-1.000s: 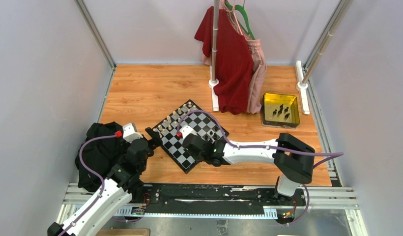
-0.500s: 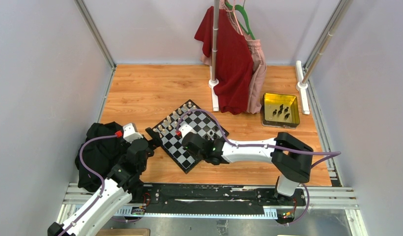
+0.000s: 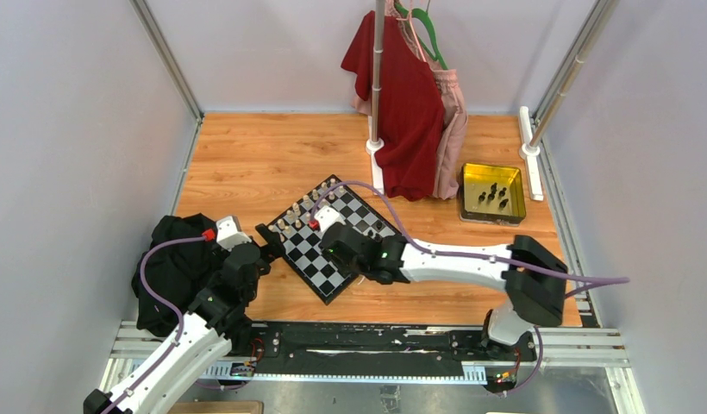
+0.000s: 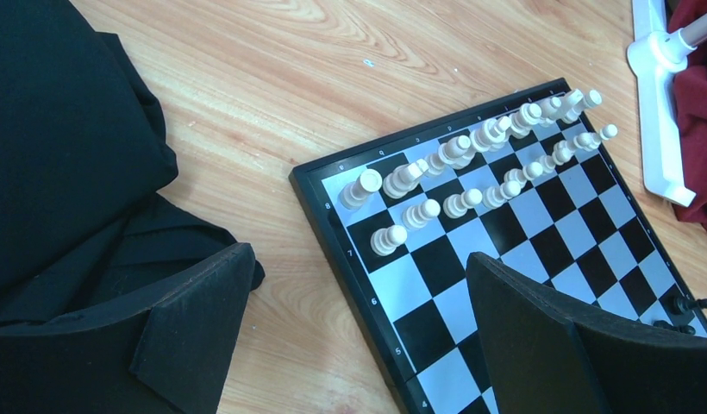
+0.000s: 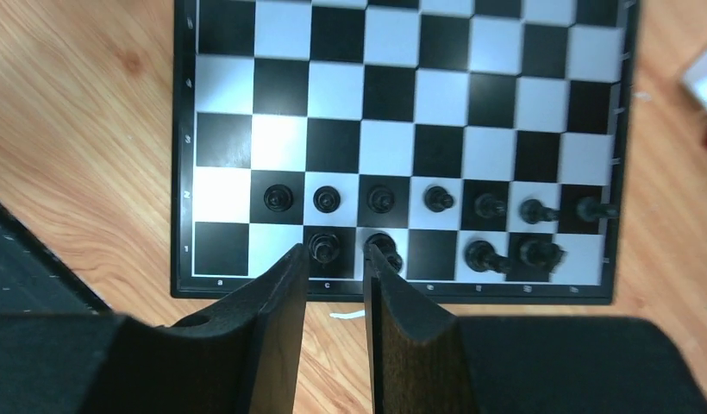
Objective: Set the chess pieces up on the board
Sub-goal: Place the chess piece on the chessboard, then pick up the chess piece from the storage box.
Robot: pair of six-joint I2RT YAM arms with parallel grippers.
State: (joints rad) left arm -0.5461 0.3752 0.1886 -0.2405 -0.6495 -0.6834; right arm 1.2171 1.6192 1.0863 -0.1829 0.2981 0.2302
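Right arm (image 3: 453,257) lifted, jaws ajar

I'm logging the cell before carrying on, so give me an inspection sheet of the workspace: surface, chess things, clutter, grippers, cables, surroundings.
Surface: wooden table, no spills seen.
Job's things: board lies diagonally; cream pieces stand in two rows at one edge; black pieces partly fill the opposite two rows; spare black pieces wait in the yellow tray.
Clutter: black cloth beside the left arm; red garment hanging on a rack.
Grippers: left gripper open, empty; right gripper open, fingertips at the black back row.
Cables: purple cable arcs above the board.
Surroundings: grey walls.
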